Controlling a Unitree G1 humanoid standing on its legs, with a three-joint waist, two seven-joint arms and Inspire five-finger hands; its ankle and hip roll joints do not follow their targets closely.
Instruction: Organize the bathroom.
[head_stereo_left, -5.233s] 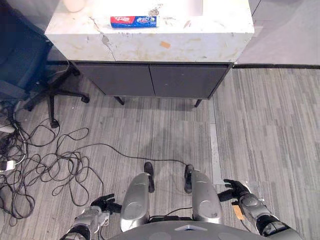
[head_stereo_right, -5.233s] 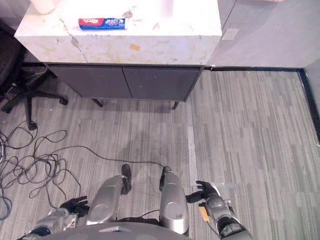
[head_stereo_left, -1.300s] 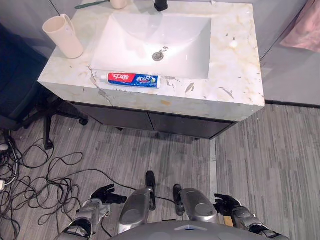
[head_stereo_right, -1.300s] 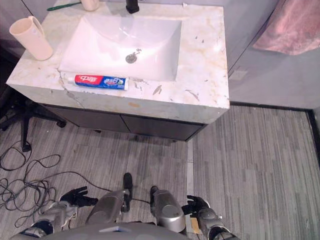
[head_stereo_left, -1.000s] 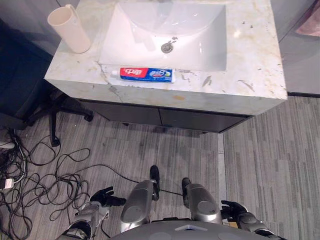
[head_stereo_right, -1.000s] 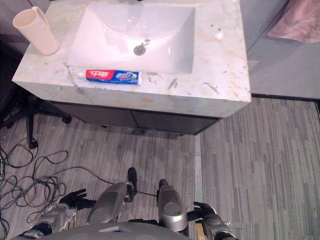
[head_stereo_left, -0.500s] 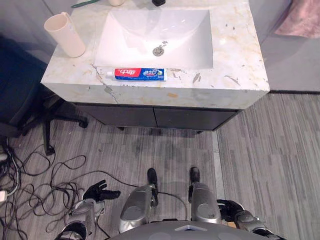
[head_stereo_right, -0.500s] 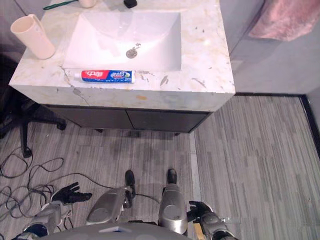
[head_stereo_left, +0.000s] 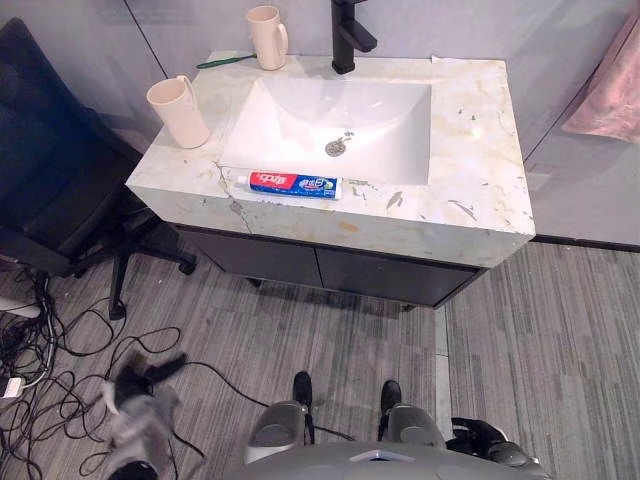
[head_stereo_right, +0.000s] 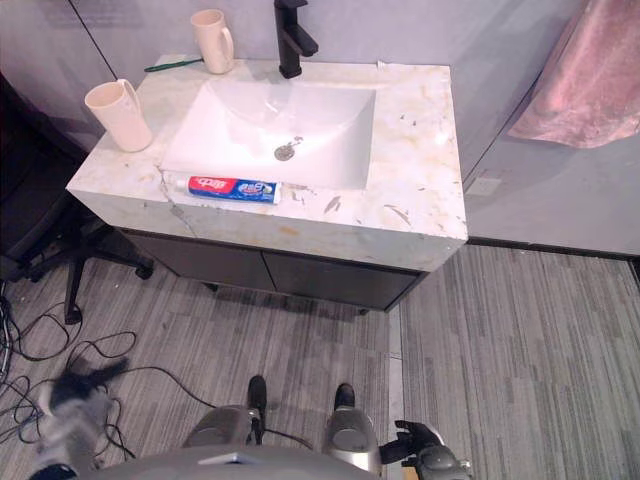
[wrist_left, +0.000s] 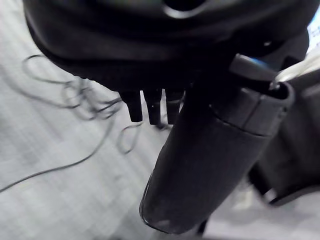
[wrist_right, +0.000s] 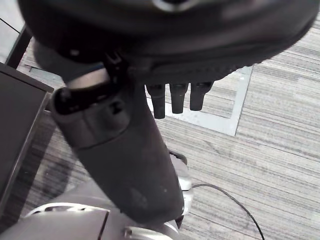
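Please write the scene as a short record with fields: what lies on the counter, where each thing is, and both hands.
toothpaste: lying flat on the counter, in front of the sink
cups: one at the counter's left edge, one at the back left
toothbrush: beside the back cup
faucet: behind the sink
left hand: low over the floor, holding nothing
right hand: low, holding nothing

The dark left hand (head_stereo_left: 140, 385) now sweeps up and blurs; the dark right hand (head_stereo_right: 425, 436) stays low at the frame's edge.
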